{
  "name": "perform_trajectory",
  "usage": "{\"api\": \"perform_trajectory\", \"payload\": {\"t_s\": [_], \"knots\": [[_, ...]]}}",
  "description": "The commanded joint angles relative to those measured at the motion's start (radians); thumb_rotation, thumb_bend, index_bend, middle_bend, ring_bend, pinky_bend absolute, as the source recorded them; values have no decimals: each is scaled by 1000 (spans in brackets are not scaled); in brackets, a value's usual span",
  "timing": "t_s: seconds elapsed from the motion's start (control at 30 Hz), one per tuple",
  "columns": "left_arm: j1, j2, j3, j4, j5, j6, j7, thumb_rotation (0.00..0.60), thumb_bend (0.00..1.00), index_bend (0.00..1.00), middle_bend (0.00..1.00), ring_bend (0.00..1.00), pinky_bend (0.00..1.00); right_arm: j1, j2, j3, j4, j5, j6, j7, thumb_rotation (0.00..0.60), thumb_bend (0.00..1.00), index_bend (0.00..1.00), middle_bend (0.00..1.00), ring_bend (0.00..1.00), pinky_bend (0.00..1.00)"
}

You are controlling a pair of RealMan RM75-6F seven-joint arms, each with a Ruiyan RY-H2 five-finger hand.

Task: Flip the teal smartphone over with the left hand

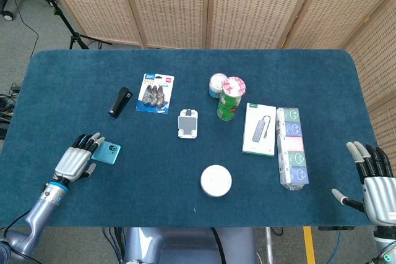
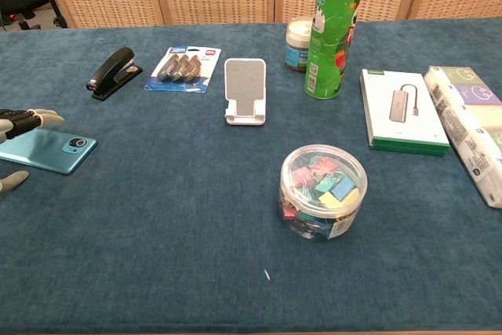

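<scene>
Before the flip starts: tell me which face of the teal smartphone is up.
Back up: the teal smartphone lies flat, its camera lens showing on top in the chest view. The left robot hand covers its outer end.
</scene>
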Motion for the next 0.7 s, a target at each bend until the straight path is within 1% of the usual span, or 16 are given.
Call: {"api": "perform_trajectory", "payload": {"t_s": [0.03,0.37,0.7], "knots": [[-4,-15,1,18,-1,5,1,600,432,0,0,0,3,-1,2,0,-2,1,0,5,600,0,0,0,0,0],[-27,-35,-5,51,-26,-27,6,600,441,0,0,0,3,0,6,0,-4,6,-6,11,600,0,0,0,0,0],[-52,-16,-7,38,-44,-65,10,600,539,0,0,0,3,0,7,-1,-7,9,-9,3,600,0,0,0,0,0]]}}
